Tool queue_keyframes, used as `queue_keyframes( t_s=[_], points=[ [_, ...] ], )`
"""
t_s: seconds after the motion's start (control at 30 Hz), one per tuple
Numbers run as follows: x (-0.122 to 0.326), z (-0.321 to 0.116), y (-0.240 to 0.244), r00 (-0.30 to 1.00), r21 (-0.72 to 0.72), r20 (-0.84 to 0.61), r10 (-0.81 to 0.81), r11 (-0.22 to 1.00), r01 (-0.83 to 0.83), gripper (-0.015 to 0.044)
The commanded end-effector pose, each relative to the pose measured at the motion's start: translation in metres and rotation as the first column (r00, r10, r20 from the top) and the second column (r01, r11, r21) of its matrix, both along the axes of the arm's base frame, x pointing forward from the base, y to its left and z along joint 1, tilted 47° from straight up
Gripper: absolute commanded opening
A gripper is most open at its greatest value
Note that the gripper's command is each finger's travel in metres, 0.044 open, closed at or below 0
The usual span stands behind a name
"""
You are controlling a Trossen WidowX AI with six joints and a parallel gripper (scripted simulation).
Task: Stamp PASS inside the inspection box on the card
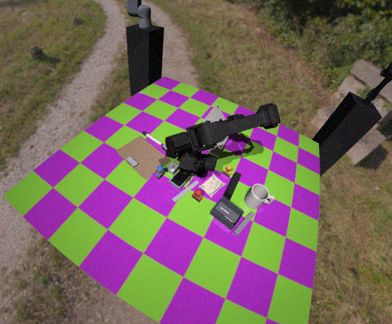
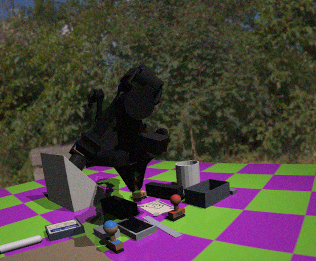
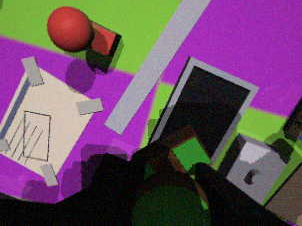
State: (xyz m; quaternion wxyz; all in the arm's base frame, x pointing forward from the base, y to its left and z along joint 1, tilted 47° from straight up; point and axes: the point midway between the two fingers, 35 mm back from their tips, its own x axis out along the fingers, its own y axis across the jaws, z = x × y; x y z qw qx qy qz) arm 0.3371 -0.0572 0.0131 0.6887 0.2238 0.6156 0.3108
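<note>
Biggest thing first: the checkered desk [image 1: 150,283] [image 2: 255,228] [image 3: 250,28] carries the whole job, and the black arm [image 1: 224,131] [image 2: 141,97] bends over it so its wrist points down, which makes sense for stamping. The grey wedge [image 1: 215,114] [image 2: 58,182] stands off to one side, probably just scenery. Same for the mug [image 1: 257,196] [image 2: 187,175] and the dark box [image 1: 226,212] [image 2: 195,196], both out of the way past the card. The jaws [image 1: 203,173] [image 2: 136,186] are part-way closed, clamped on the green stamp [image 2: 137,174] [image 3: 191,153], which I'd take for the PASS one, though I can't read its face. It's held up by the handle, leaving the base free to press. The card [image 1: 211,185] [image 2: 156,208] [image 3: 60,113] has tape at its corners, presumably so it won't lift with the stamp. The ink pad [image 1: 180,180] [image 2: 136,228] [image 3: 200,103] lies open near it, handy for a short trip. Smallest are the red stamp [image 1: 197,195] [image 2: 176,208] [image 3: 70,29], blue stamp [image 1: 160,171] [image 2: 110,228] and yellow stamp [image 1: 228,170] [image 2: 141,195], likely decoys. My guess is carrying to the box outline comes next, and an off-square landing is the risk.
</note>
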Motion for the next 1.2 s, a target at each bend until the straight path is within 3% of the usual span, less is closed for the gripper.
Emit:
queue_keyframes(
  t_s=[0.0,0.37,0.73,1.17],
  points=[
    [-0.004,0.015,0.013,0.994,-0.006,0.080,0.075,0.997,-0.074,0.0000],
    [-0.023,0.050,0.048,0.908,-0.063,0.299,0.294,0.955,-0.288,0.0000],
    [-0.050,0.079,0.081,0.727,-0.162,0.488,0.484,0.868,-0.470,0.0000],
    [-0.053,0.078,0.089,0.696,-0.178,0.509,0.506,0.854,-0.489,0.0000]
  ],
)
